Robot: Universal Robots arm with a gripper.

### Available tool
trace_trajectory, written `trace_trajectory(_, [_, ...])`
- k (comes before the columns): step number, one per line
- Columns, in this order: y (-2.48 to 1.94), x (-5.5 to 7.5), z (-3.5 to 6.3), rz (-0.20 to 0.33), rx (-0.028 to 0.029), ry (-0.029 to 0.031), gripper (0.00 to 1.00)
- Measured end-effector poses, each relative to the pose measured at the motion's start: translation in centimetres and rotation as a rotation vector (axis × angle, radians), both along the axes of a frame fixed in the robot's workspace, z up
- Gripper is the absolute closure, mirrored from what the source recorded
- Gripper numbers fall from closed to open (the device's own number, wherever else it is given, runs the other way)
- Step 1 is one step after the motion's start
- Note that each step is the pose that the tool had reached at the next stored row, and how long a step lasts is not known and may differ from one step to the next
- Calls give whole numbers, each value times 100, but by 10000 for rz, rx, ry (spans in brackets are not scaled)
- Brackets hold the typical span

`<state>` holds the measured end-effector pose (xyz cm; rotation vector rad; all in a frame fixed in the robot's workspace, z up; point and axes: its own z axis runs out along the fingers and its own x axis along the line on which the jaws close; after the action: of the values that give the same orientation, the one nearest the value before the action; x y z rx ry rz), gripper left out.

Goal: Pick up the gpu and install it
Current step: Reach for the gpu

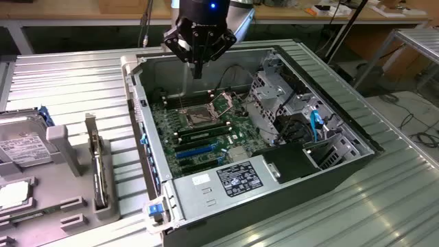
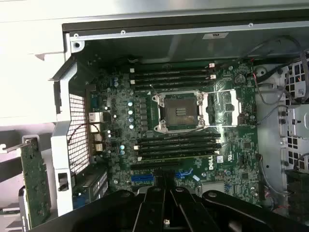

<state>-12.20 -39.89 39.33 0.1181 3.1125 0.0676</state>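
Observation:
The gpu [image 1: 101, 170] stands on edge in a slot of a grey holder [image 1: 69, 185] on the exterior view's left, beside the open computer case [image 1: 147, 154]. The wrist view catches its green board and silver bracket [image 2: 33, 186] just outside the case wall. My gripper [image 1: 197, 73] hangs over the far end of the case, above the motherboard [image 1: 205, 128], well away from the gpu. Its fingers are shut with nothing between them. In the wrist view the shut gripper [image 2: 164, 193] points down at the motherboard.
A silver hard drive [image 1: 24, 146] with a white label rests in the holder further to the exterior view's left. Inside the case are the CPU socket [image 1: 199, 116], black memory slots [image 2: 176, 145], a drive cage [image 1: 274, 92] and the power supply [image 1: 233, 177]. The case sits on a ribbed metal table [image 1: 75, 82].

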Motion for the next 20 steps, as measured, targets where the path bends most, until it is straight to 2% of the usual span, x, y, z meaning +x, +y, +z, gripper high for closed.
trace_trajectory(20, [0,-48,0,-1,0,0,89])
